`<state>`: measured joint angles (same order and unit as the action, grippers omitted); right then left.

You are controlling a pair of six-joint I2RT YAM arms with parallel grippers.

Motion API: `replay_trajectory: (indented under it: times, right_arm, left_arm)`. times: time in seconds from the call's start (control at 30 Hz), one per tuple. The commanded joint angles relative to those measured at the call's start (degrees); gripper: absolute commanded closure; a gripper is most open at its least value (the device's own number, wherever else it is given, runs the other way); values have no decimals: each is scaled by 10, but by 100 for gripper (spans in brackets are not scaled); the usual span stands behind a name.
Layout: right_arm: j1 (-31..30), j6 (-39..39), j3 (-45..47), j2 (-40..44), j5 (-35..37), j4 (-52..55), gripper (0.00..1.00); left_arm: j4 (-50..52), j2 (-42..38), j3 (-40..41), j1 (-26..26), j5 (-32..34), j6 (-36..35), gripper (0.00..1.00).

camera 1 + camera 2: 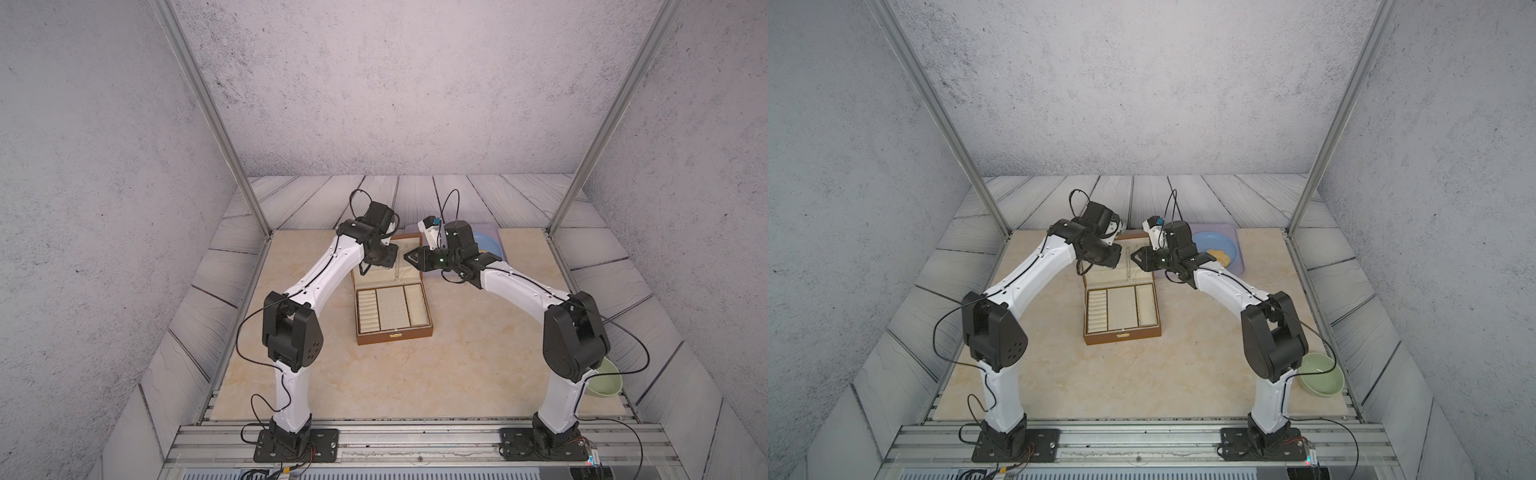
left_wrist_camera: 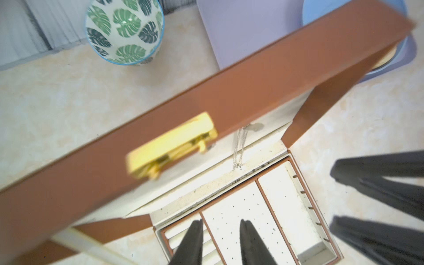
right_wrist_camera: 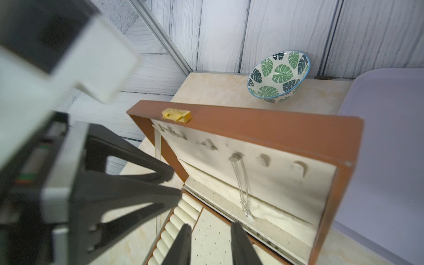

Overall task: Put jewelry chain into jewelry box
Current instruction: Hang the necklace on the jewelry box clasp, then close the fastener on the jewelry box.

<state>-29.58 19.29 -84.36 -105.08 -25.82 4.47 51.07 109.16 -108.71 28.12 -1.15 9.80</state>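
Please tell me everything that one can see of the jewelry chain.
The jewelry chain is very thin and silvery, made of fine metal links. It hangs doubled from a hook in the raised lid of the open jewelry box. It lies against the cream lining, and a small pale piece at its lower end is near the hinge edge. The left claw and the right claw are open; neither grips it.

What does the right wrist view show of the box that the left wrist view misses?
Right wrist only: the lid's whole row of hooks. Left wrist only: the blue plate and the base's end compartment. Both: the jewelry chain hanging from a hook inside the open jewelry box, its brass clasp, the leaf-pattern bowl, the lilac tray.
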Motion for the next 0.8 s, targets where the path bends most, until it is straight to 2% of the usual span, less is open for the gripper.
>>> replay_trajectory:
  times: [0.0, 0.07, 0.13, 0.2, 0.23, 0.27, 0.4, 0.57, 0.63, 0.77]
  right_arm:
    - [-2, -96, -35, 21, 35, 69, 65]
    - [-2, -146, -51, 20, 44, 78, 63]
    - [-2, -193, -72, 15, 60, 90, 60]
    - [-2, -241, -90, 7, 66, 92, 58]
    - [-2, -263, -98, 3, 65, 92, 56]
    - [-2, -284, -106, -2, 64, 89, 55]
    - [-2, -373, -143, -31, 64, 96, 43]
    - [-2, -479, -188, -76, 44, 128, 33]
    - [-1, -500, -201, -87, 35, 136, 27]
    - [-2, -535, -241, -115, 22, 181, 24]
  left_arm:
    - [-39, -74, 50, -15, 12, 30, 60]
    - [-62, -118, 99, -23, 7, 46, 52]
    - [-81, -158, 143, -30, 1, 62, 37]
    - [-95, -197, 181, -34, -4, 71, 19]
    - [-102, -212, 201, -36, -5, 75, 5]
    - [-106, -228, 219, -37, -6, 78, 1]
    - [-120, -272, 276, -42, -9, 89, 2]
    - [-131, -306, 322, -49, -16, 96, 2]
    - [-131, -311, 331, -52, -16, 95, 2]
    - [-133, -317, 339, -59, -17, 97, 2]
